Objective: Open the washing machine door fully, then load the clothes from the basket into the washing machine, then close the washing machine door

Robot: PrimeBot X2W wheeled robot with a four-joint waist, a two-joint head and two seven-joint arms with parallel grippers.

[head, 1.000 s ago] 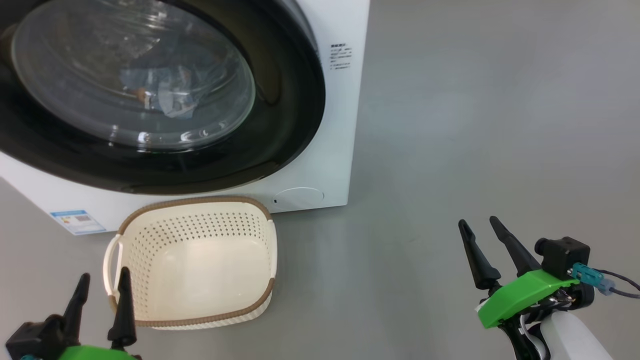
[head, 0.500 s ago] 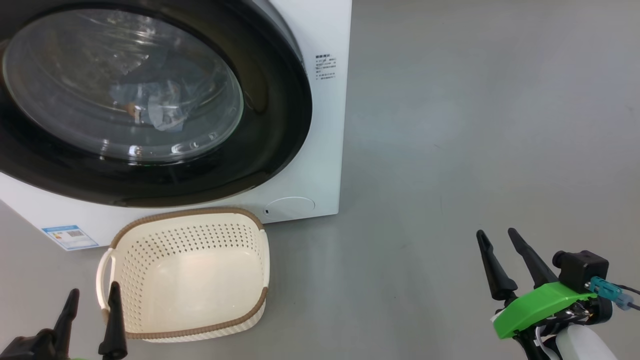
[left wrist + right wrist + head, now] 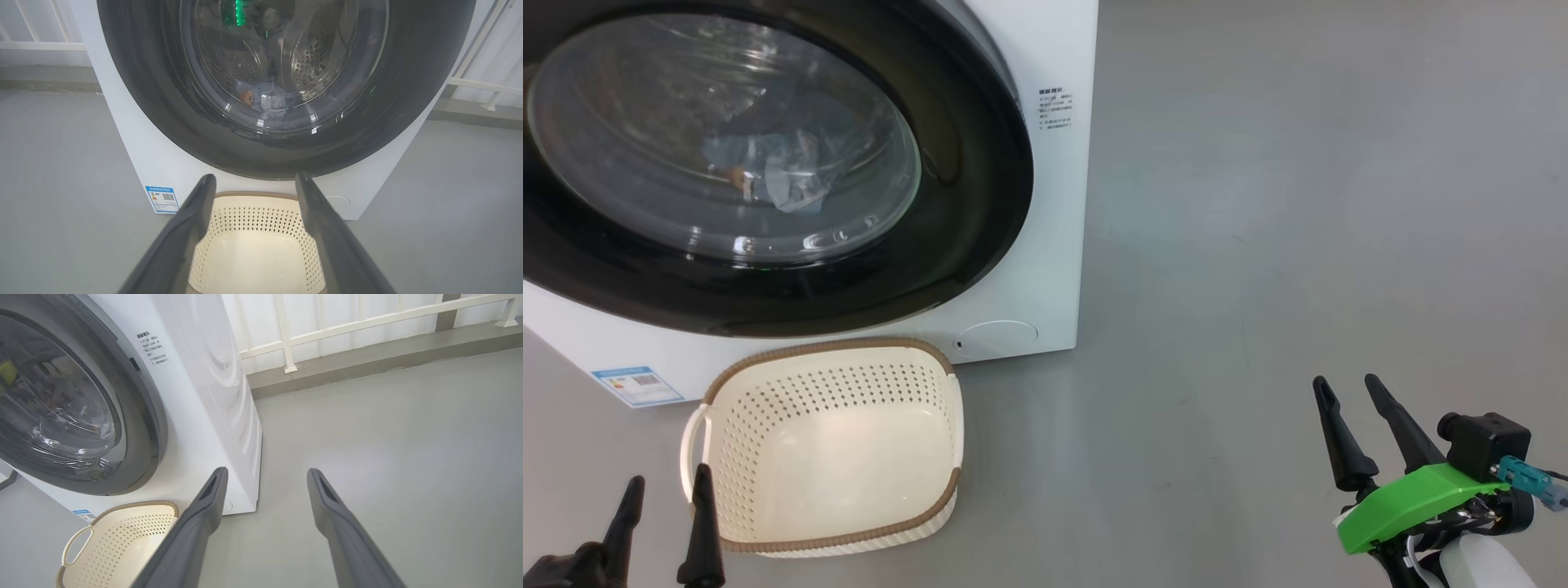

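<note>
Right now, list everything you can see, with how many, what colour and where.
washing machine: one, white, ahead left.
washing machine door: one, black ring, clear glass, shut.
clothes: small heap, light blue, inside, behind the glass.
basket: one, cream, brown rim, empty, on floor before machine.
label: one, blue, machine's lower left corner.
floor: grey, all around.
railing: one, white, behind the machine.
left gripper: one, dark, open, beside the basket.
right gripper: one, dark, open, over the floor, right side.

Smooth grey floor (image 3: pixel 1298 204); white railing (image 3: pixel 367 324) behind.
</note>
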